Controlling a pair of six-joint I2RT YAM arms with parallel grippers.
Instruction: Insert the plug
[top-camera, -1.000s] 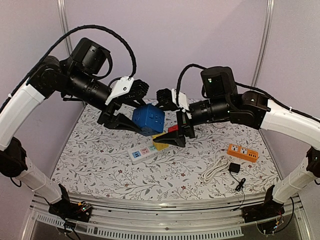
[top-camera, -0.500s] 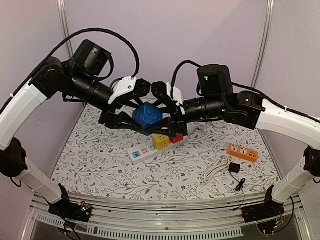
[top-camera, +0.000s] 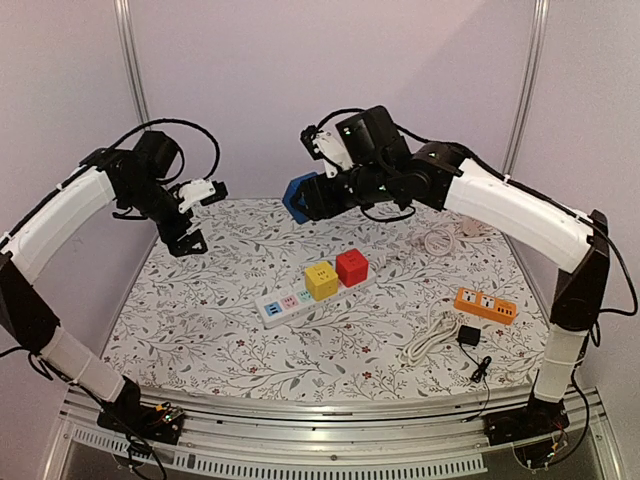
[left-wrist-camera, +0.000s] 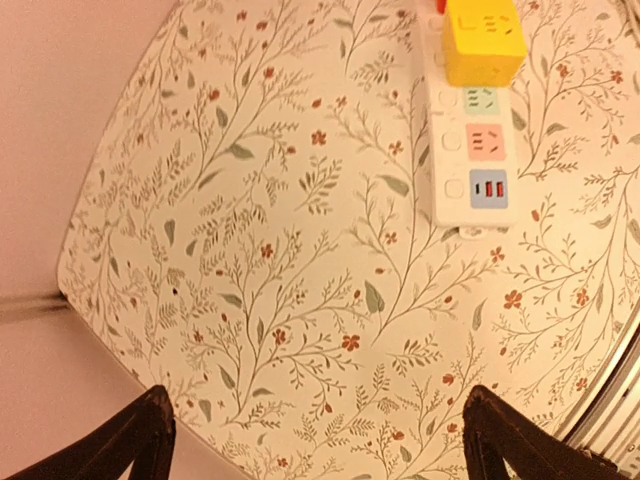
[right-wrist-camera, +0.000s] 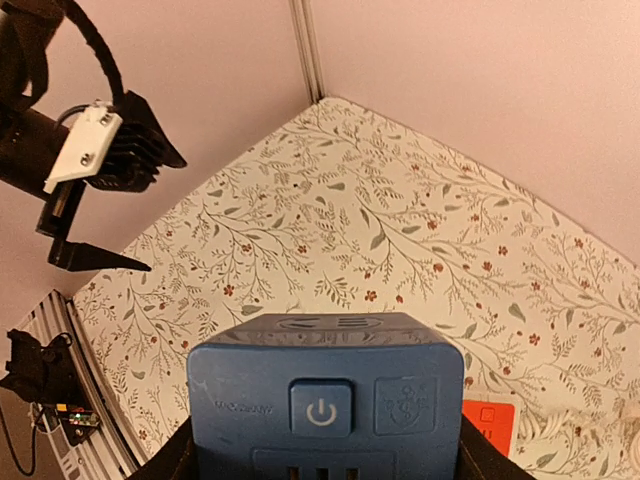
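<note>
Our left gripper (left-wrist-camera: 315, 450) now stands wide open and empty, its dark fingers framing only the floral tablecloth (left-wrist-camera: 250, 250). It has just let go of the blue cube-shaped plastic plug (right-wrist-camera: 325, 400). Nearest, at the centre of the top view, the white plastic power strip (top-camera: 285, 303) lies with a yellow cube plug (top-camera: 320, 280) and a red cube plug (top-camera: 351, 267) seated in it, its near sockets free. Farther back, upper centre, our right gripper (top-camera: 318, 192) is closed on the blue plug's sides, well above the cloth. A second ago the left held it over the strip while the right waited open. The handover looks done, so insertion falls to the right arm.
</note>
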